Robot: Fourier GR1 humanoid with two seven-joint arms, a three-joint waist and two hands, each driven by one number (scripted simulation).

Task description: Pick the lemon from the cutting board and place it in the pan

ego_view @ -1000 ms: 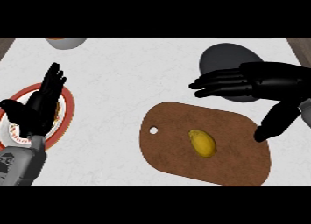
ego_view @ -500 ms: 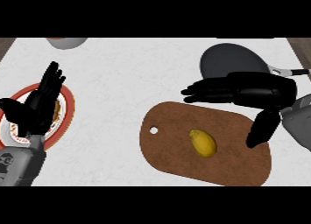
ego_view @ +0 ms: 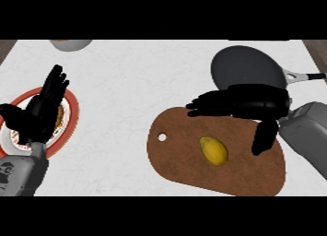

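Since half a second ago the left hand (ego_view: 35, 115) has not moved: it rests open, fingers straight and pointing up, over the one red-rimmed plate (ego_view: 71, 102), hiding much of it. The right hand (ego_view: 244, 103) has come down and in toward the board (ego_view: 220, 177); its fingers are close together and straight, pointing left over the board's upper edge, the thumb hanging down on the right, and it holds nothing. There is one bowl (ego_view: 70, 44), cut off at the top left so only its lower rim shows. One brown board lies right of centre, with one yellow lemon (ego_view: 213, 150) on its middle, apart from the right hand. One dark pan (ego_view: 247, 66) sits above the board, its lower edge covered by the hand and its handle cut off at the right edge.
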